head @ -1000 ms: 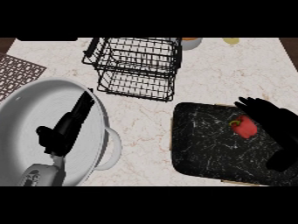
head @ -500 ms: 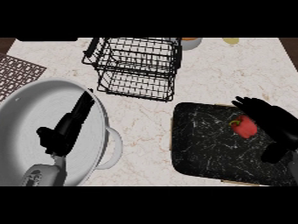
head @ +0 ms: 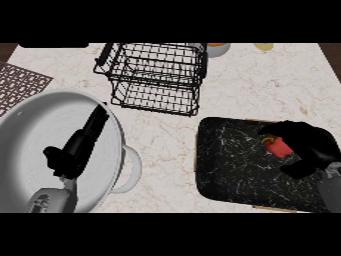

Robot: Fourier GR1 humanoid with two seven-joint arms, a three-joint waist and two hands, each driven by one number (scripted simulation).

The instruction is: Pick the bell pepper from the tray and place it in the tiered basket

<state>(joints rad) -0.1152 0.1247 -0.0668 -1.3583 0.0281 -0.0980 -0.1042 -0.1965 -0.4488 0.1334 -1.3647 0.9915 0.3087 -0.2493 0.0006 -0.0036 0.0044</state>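
Note:
A small red bell pepper [head: 278,147] lies on the right part of the black speckled tray [head: 236,167]. My right hand [head: 311,145] curls round it, fingers over its far side and the thumb [head: 295,168] below it, so only part of the pepper shows. The black wire tiered basket [head: 157,77] stands at the back centre, up and to the left of the tray. My left hand [head: 75,150] hangs open with straight fingers over the large white bowl [head: 25,125] at the left.
A brown perforated mat [head: 7,90] lies at the far left edge. An orange-filled cup [head: 217,48] and a pale object [head: 264,46] sit at the counter's back edge behind the basket. Bare marble counter [head: 276,85] lies between the tray and the basket.
My right hand has closed its fingers round the pepper and shifted slightly toward the left. The left hand has not moved.

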